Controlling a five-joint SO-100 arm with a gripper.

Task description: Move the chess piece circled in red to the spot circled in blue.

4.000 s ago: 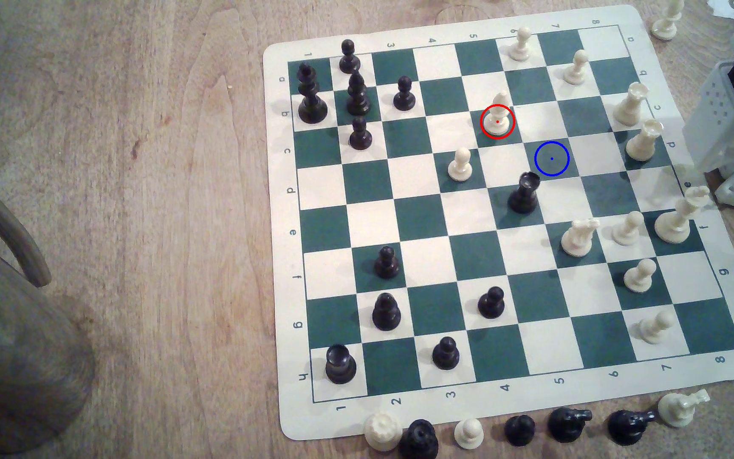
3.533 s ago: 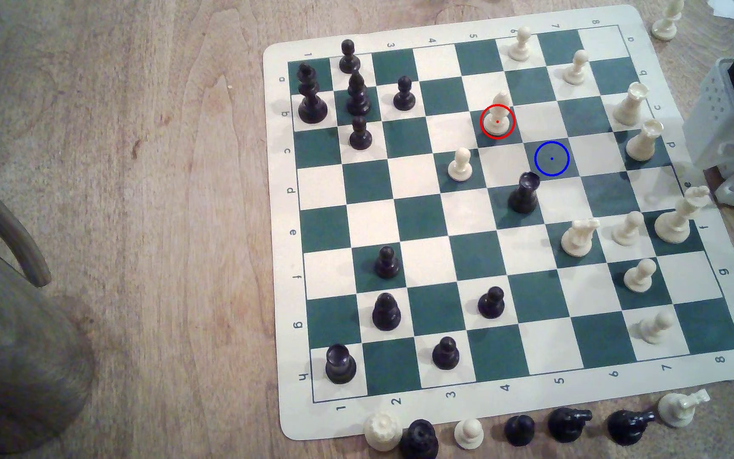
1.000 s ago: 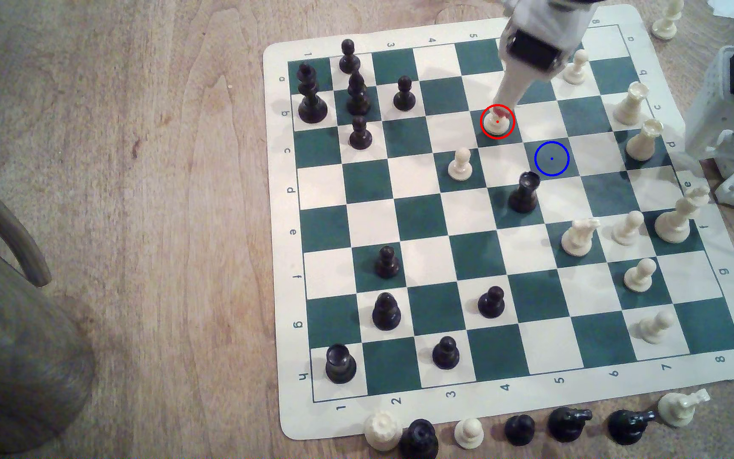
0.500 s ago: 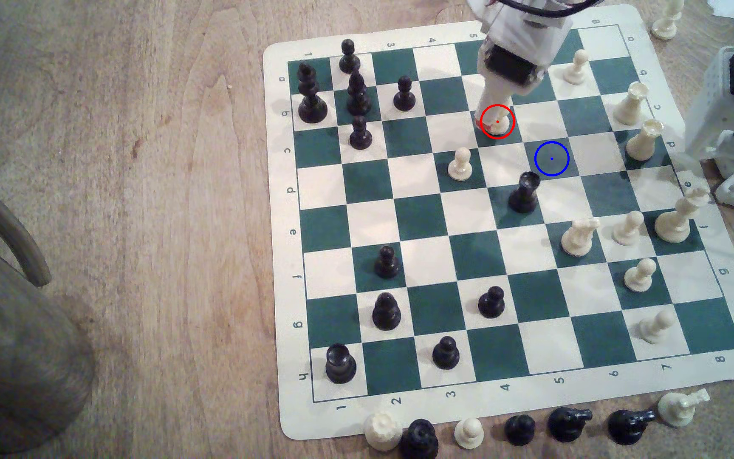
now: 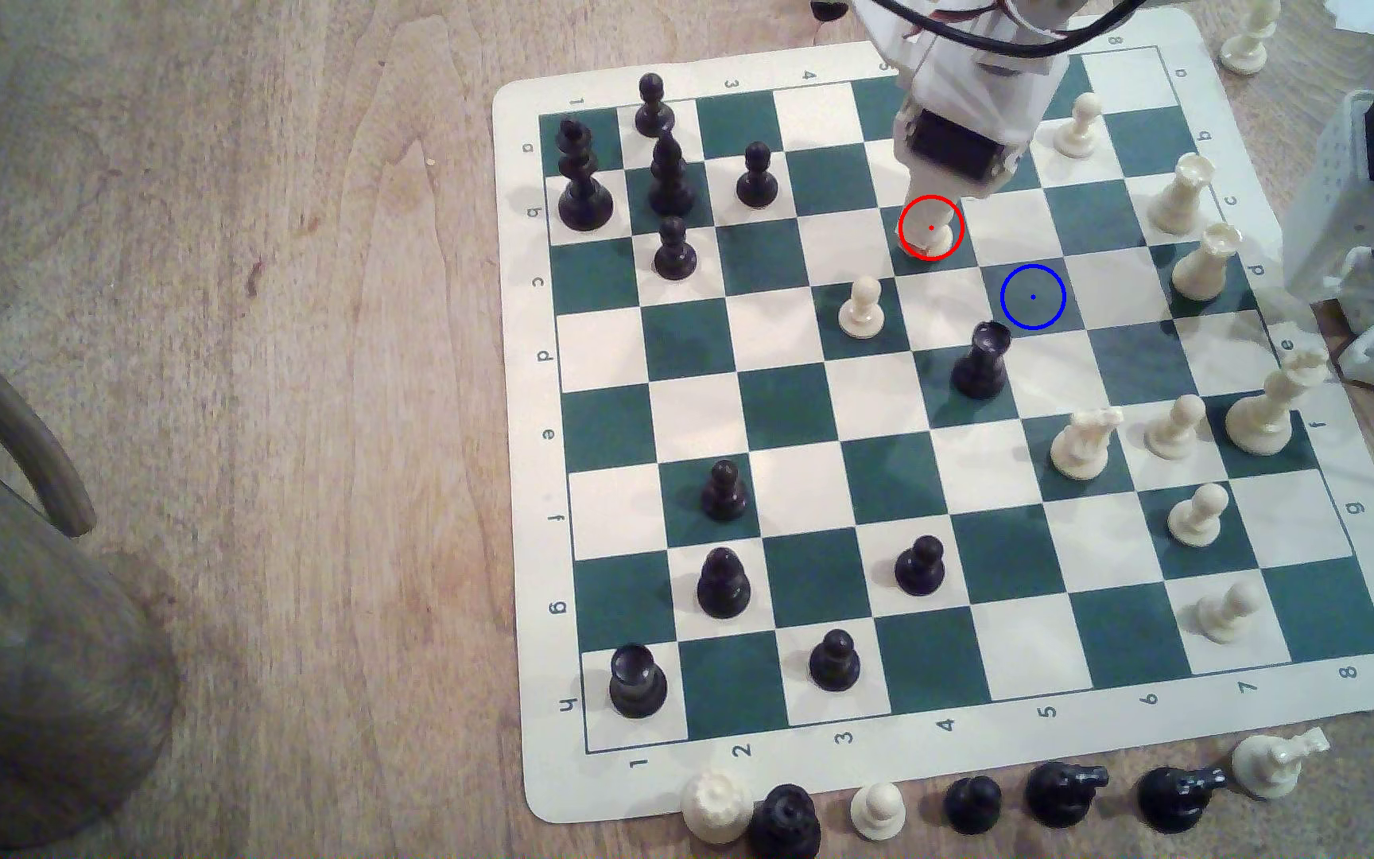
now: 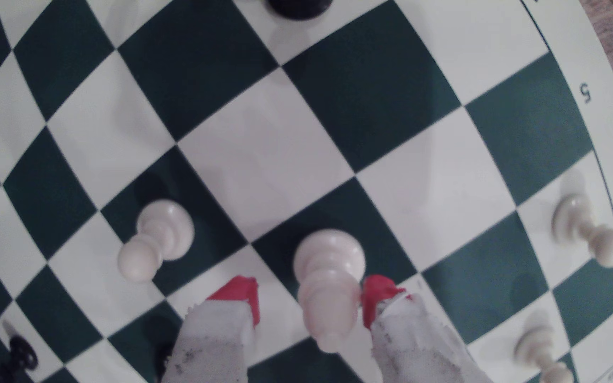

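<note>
Bishop (image 6: pixel 329 291) stands upright on its red-ringed green square, between the end effector (image 6: pixel 310 300) fingers. End effector is narrowly open: one red-tipped finger (image 6: pixel 377 294) touches the bishop; the other stands just apart.

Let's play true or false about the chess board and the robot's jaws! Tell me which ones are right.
1. The jaws of the gripper stand on either side of the bishop. True.
2. The jaws are squeezed shut on the bishop. False: one red-tipped jaw is at it, the other stands apart with a gap.
3. The blue-circled square has a pawn on it. False: it is bare.
4. The bishop stands on a green square. True.
5. A black rook stands near the blue-circled square. True.
</note>
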